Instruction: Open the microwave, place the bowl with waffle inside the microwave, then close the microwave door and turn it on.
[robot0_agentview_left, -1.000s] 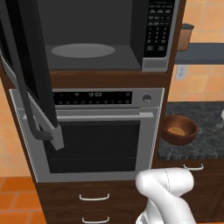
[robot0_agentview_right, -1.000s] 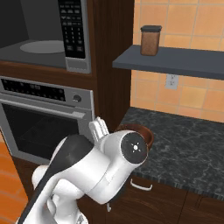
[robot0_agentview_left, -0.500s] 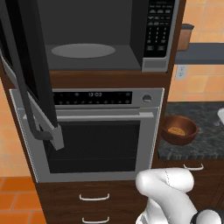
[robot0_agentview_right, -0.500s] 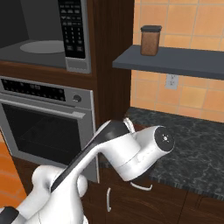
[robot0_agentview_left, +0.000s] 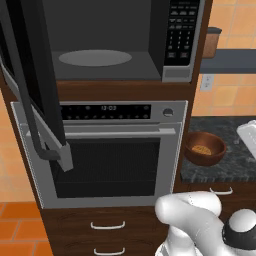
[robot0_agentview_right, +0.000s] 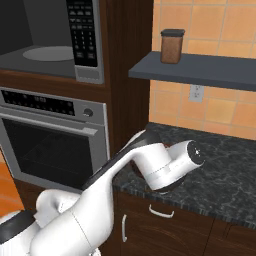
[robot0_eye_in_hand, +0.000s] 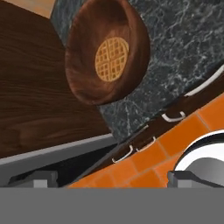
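With the microwave door (robot0_agentview_left: 35, 95) swung wide at the left of the left base view, the fetching step is in hand: the pincer (robot0_eye_in_hand: 109, 183), tips apart and empty, must descend onto the bowl with waffle (robot0_eye_in_hand: 107, 50) sitting on the dark counter (robot0_eye_in_hand: 183, 52) at the hand view's top

— What does the arm (robot0_agentview_right: 100, 200) look like?
— Glossy white, rounded shells, with dark bands at the joints.
— And the wrist end?
— A grey round cap (robot0_agentview_right: 194, 152), small marks on it.
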